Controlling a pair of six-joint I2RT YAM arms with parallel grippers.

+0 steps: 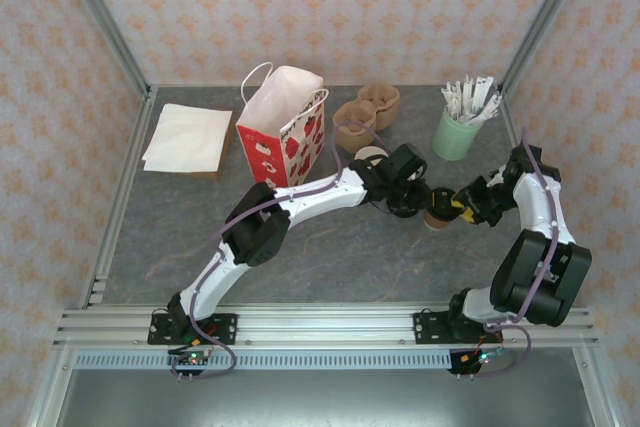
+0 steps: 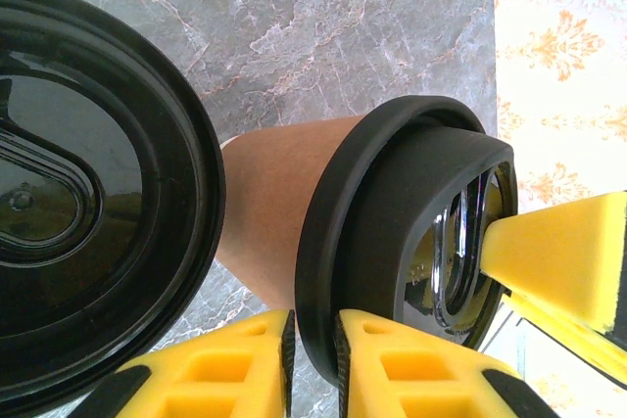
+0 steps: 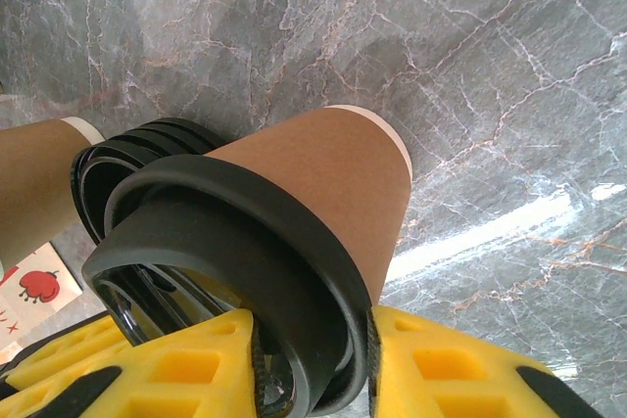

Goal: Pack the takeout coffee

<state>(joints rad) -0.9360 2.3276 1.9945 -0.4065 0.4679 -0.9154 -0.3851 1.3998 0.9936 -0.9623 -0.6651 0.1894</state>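
Observation:
The takeout coffee (image 1: 437, 217) is a brown paper cup with a black lid, standing mid-table between the two arms. My left gripper (image 1: 415, 197) comes from the left and is shut on the lid's rim (image 2: 318, 271), with a yellow pad on each side of it (image 2: 313, 340). My right gripper (image 1: 455, 205) comes from the right and is shut on the opposite side of the same rim (image 3: 309, 369); the cup's brown wall (image 3: 333, 183) shows above it. One right finger (image 2: 563, 252) shows across the lid in the left wrist view.
A stack of black lids (image 2: 88, 193) stands right beside the held cup. The red-and-white bag (image 1: 285, 127) stands open at the back, with pulp trays (image 1: 365, 112), a white-rimmed cup (image 1: 370, 155), a mint-green cup of sticks (image 1: 458, 132) and napkins (image 1: 188, 137).

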